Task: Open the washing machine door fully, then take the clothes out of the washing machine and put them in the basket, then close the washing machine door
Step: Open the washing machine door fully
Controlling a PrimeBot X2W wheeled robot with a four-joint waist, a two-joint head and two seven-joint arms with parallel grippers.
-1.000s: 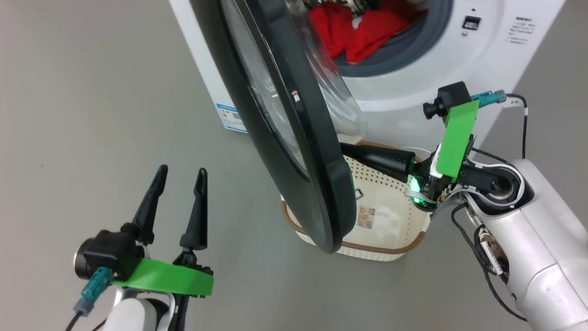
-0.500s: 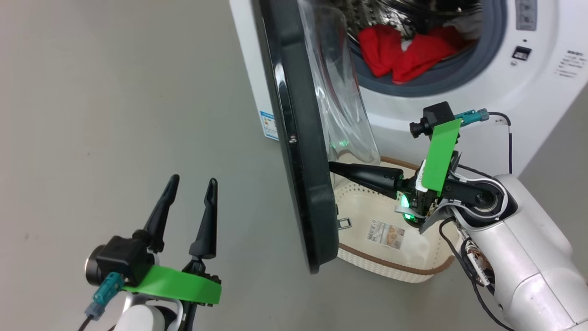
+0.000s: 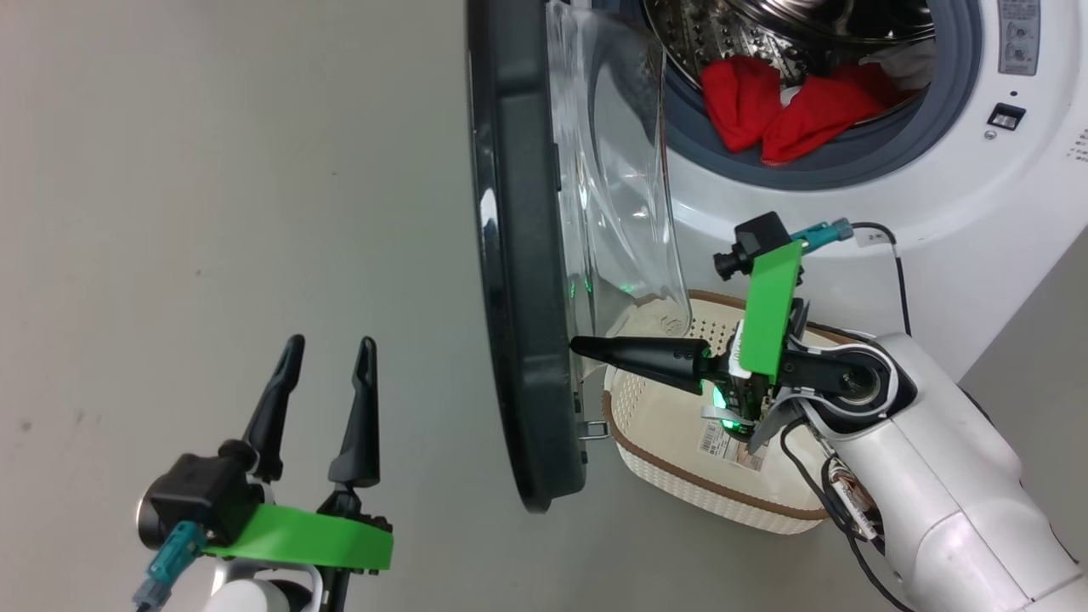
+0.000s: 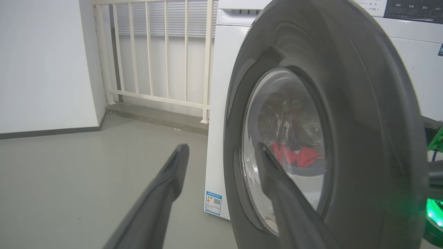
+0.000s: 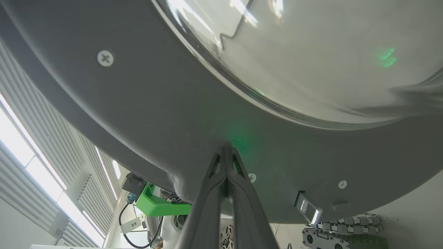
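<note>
The washing machine door [image 3: 518, 280] stands swung out edge-on, its glass bowl [image 3: 625, 195] facing the drum; its outer face [image 4: 346, 138] and inner rim [image 5: 173, 110] are close up in the wrist views. My right gripper [image 3: 578, 345] is shut with nothing in it, its tips pressed against the door's inner rim [image 5: 225, 148]. The red clothes [image 3: 786, 106] lie in the drum of the white washing machine [image 3: 935, 195]. Below the opening sits the basket [image 3: 680, 476], partly covered by my right arm. My left gripper [image 3: 327, 348] is open, left of the door and apart from it.
Bare grey floor [image 3: 212, 212] spreads left of the door. A white railing [image 4: 155, 52] and a white wall [image 4: 45, 62] stand beyond the machine's left side. A blue sticker [image 4: 214, 202] marks the machine's lower side panel.
The door has swung further open, from slanted to edge-on, with the right gripper's tips against its inner rim. The head camera shifted too. The left gripper has moved and turned a little, still open.
</note>
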